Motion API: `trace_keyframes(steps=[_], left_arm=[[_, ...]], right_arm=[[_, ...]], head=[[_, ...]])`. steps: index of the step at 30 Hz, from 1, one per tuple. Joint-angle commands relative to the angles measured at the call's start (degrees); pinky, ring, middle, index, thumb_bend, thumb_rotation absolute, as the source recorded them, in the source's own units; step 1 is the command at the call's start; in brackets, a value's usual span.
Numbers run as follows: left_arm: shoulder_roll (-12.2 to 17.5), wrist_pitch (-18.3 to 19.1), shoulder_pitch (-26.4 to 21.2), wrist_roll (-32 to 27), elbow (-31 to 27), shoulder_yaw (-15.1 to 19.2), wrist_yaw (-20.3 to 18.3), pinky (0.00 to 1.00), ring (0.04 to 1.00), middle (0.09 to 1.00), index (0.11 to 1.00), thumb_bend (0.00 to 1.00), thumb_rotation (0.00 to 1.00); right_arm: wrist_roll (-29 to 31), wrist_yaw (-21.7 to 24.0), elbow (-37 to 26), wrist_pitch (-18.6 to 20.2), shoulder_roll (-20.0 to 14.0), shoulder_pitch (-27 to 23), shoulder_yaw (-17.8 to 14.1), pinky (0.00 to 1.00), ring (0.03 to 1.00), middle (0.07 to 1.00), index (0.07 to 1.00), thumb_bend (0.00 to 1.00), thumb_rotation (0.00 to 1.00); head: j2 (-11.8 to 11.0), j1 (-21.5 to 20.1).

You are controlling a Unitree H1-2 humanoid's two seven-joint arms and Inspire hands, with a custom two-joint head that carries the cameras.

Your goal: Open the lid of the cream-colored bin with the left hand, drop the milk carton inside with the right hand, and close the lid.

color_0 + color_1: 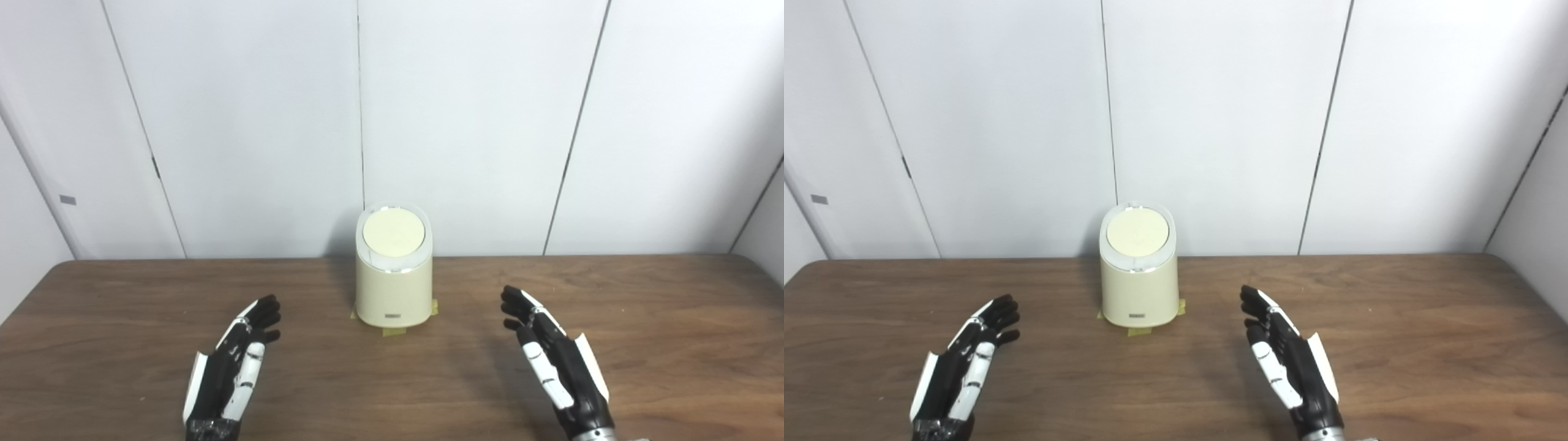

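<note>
Cream-colored bin (394, 278) upright at the back middle of the wooden table (674, 318), close to the white panelled wall (465, 110). Round lid (393, 232) down and seated flat in its pale rim, tilted a little toward the cameras. Small label low on the front wall of the bin. Strips of yellowish tape (394, 332) at the foot — 1 at the front, others peeking out at either side — touching the base and lying on the wood.

Left hand (236, 361) low over the table, to the left of the bin and nearer the cameras, well apart from it. Fingers extended and slightly spread, holding nothing, tips aimed up and inward toward the bin. Dark palm side and white segments both in sight.

Right hand (1287, 361) mirrored on the other side, likewise well apart from the bin. Fingers stretched out and apart, empty, tips angled in toward the centre. Faint shadow on the wood beneath it.

No contact between either hand and the bin or lid. Milk carton not in sight in either view — whether inside the shut bin cannot be told.
</note>
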Motion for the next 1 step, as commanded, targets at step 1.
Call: trace_keyframes(steps=[1], left_arm=[[-0.7,-2.3,1.2,1.7,1.7,-0.6,0.3,0.82,0.854,0.861,0.851,0.22,0.71]], right_arm=[[-0.2,0.1,1.0,-1.8,0.3,1.7,0.0,0.8,0.852,0.868,0.852,0.21,0.84]], head=[[0.0,-0.1]])
